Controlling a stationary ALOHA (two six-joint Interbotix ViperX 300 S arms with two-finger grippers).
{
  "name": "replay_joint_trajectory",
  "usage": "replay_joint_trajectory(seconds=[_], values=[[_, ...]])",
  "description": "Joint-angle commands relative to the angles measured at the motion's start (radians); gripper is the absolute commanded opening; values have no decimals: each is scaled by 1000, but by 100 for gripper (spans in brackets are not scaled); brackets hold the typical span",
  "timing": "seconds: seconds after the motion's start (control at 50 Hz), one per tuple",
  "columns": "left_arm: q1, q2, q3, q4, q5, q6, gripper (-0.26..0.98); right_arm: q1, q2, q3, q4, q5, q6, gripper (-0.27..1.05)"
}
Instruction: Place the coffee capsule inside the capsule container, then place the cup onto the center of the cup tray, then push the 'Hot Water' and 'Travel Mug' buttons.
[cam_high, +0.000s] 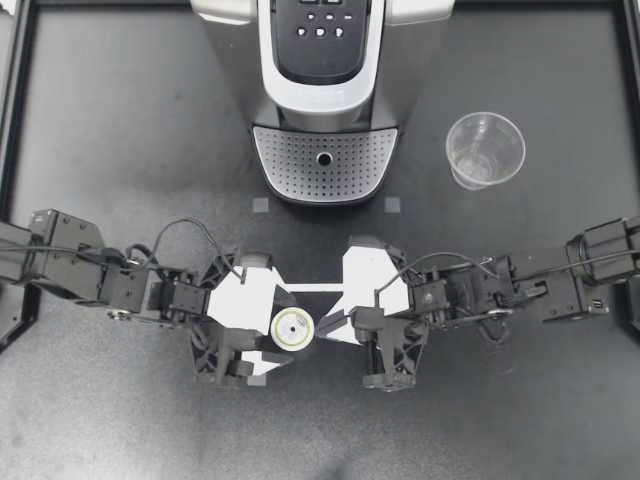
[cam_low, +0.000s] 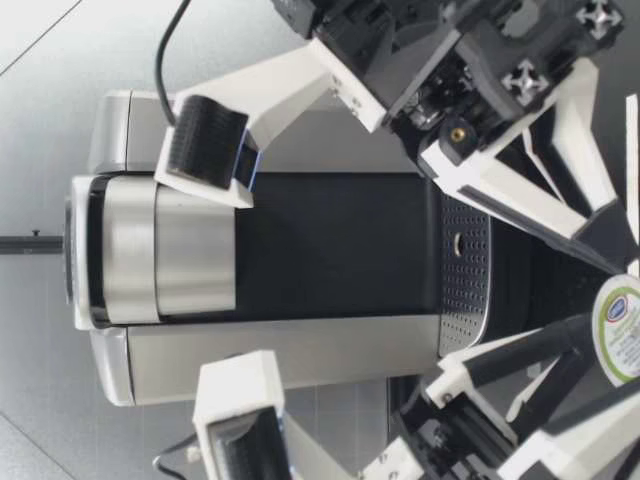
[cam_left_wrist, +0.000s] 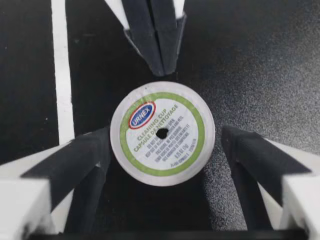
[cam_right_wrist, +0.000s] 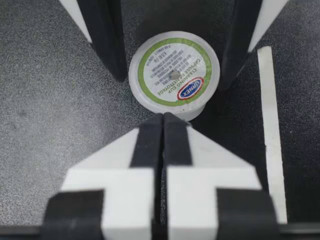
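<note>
The coffee capsule (cam_high: 292, 328) sits upright on the speckled black bench (cam_high: 120, 150). It is a small round pod with a flat foil lid ringed in green. Our left gripper (cam_high: 279, 328) straddles it with fingers spread wide, one pad close at its rim and the other showing a gap. Our right gripper (cam_high: 324, 325) is pressed closed on nothing, its tips at the capsule's side. Beyond stands the coffee machine (cam_high: 320, 60) with its perforated metal cup tray (cam_high: 323, 160). A clear plastic cup (cam_high: 485, 150) stands beside it.

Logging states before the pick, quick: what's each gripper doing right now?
Left gripper: open, coffee capsule between its fingers, not clamped.
Right gripper: shut, holding nothing.
</note>
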Motion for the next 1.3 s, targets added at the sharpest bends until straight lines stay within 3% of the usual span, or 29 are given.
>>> replay_joint_trajectory(seconds=[0.0, 0.34, 0.68, 0.9, 1.28], values=[[-2, -6, -25, 3, -9, 0, 77, 6, -11, -25, -2, -12, -2, 7], [-2, 2, -41, 3, -3, -2, 69, 6, -2, -37, -2, -11, -6, 7], [-2, -5, -38, 3, 3, -6, 39, 6, -17, -31, -2, -3, -6, 7], [-2, -38, -23, 2, 11, -17, 38, -18, -137, 31, 6, -23, 14, 7], [-2, -155, 9, 2, 11, -20, 38, -179, -334, 184, 64, -471, 46, 7]])
